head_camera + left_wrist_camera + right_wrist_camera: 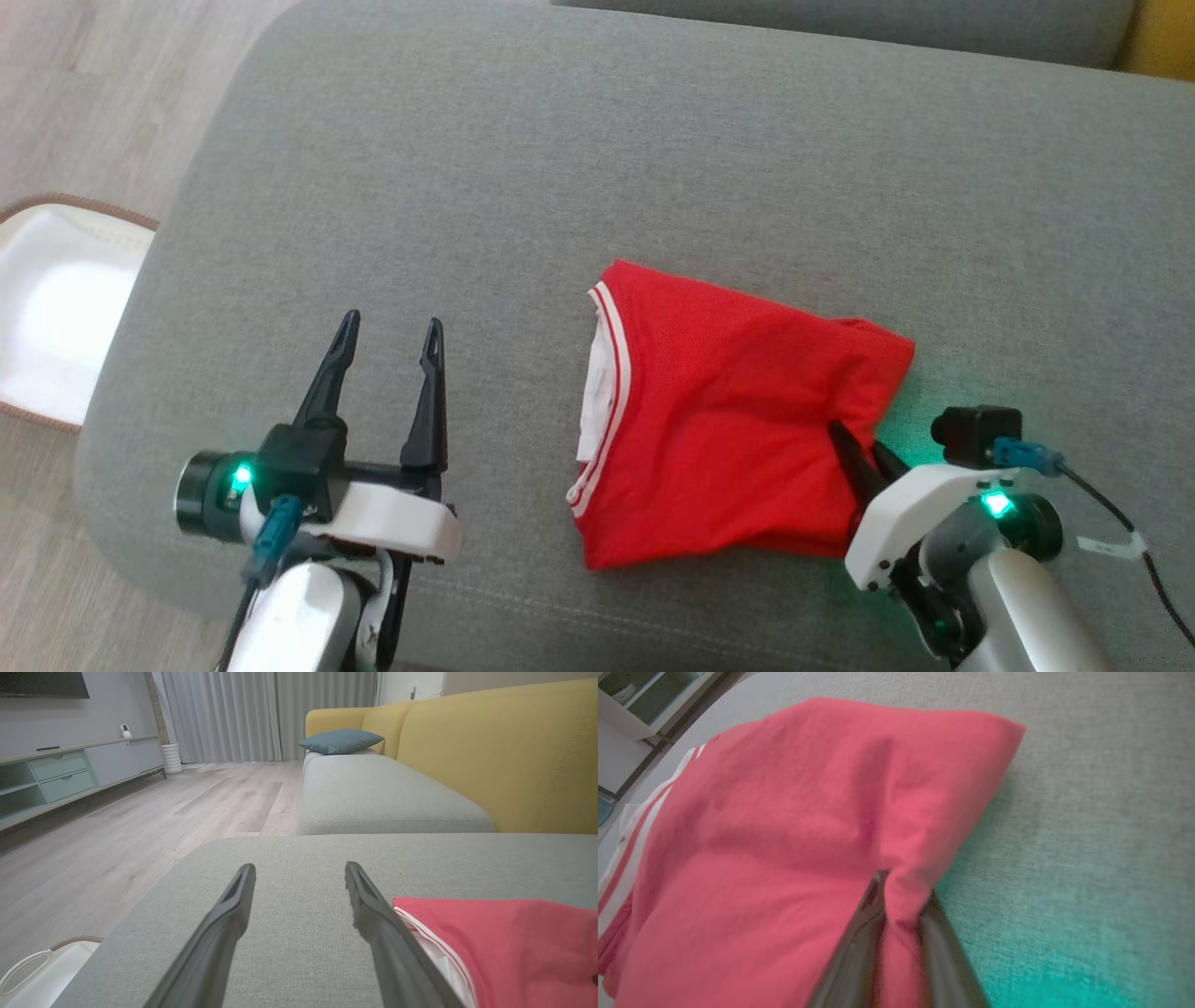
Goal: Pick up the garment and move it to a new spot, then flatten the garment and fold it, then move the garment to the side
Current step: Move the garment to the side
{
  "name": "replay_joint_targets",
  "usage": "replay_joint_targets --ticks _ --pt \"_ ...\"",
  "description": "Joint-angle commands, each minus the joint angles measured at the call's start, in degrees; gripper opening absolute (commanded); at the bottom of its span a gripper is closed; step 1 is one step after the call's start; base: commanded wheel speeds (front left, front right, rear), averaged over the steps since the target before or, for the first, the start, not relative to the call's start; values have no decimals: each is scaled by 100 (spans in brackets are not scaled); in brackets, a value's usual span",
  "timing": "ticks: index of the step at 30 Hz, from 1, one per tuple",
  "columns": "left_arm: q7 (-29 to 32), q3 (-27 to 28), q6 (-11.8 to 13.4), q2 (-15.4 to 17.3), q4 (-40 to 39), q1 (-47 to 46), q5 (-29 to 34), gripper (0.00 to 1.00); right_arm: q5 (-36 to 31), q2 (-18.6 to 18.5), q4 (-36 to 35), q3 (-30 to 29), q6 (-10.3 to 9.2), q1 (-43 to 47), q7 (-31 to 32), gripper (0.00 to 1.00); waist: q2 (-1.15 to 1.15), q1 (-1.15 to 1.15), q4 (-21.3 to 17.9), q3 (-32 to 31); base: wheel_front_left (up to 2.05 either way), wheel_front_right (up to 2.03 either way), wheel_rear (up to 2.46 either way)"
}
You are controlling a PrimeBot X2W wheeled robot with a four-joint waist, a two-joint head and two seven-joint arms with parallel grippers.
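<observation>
The garment [728, 420] lies as a compact red packet on the grey cushion [653, 140], layers stacked, its white-striped collar edge on the side away from your right claw [857, 439]. From its shape, I judge the pick-up, the flattening and the fold to be done. The packet isn't perfectly square, and the corner beyond the claw's tips bulges a little.

Your right claw is clamped on the garment. In the right wrist view a ridge of red cloth is pinched between the two dark fingers, at the packet's edge closest to the claw. The rest of the cloth spreads ahead of the tips and to their left, with bare cushion to their right. I can't tell whether the pinch takes in every layer or only the top ones.

Your left claw [392, 322] stands spread wide and holds nothing. It hovers over bare cushion, with the collar edge just off its right finger and not touching it.

What seems left is the last step, carrying the packet aside. With a grip at one edge only, the fold could sag or fall open as you lift.

A white basket [56, 308] sits on the floor, well off to the left claw's left.
</observation>
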Motion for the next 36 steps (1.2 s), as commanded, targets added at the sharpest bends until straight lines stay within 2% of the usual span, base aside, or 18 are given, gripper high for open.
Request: replay_joint_targets --ticks 1,7,9,16,22,29,36 --pt "-65 203 13 32 -163 -292 52 100 -1 -39 -65 192 20 -54 -17 0 0 0 -23 6 0 0 0" --pt "-75 247 4 25 -196 -273 99 100 -140 -307 -618 323 20 -34 -190 0 0 0 -480 70 0 0 0" --pt "-75 281 6 45 -246 -280 125 100 -61 -393 -862 418 20 -18 -178 0 0 0 -755 108 0 0 0" --pt "-77 287 -53 86 -421 -357 221 100 -6 -1043 -1376 512 20 -157 53 0 0 0 -1831 224 0 0 0" --pt "-58 142 -180 116 -492 -645 339 100 154 -1627 -1286 384 20 -837 67 0 0 0 -2607 566 0 0 0" --pt "54 -60 -351 160 -532 -1103 514 100 180 -2097 -959 33 20 -1773 -197 0 0 0 -2908 1004 0 0 0" --pt "150 -259 -522 190 -596 -1506 670 100 55 -2509 -841 -534 20 -2248 -297 0 0 0 -3065 1320 0 0 0"
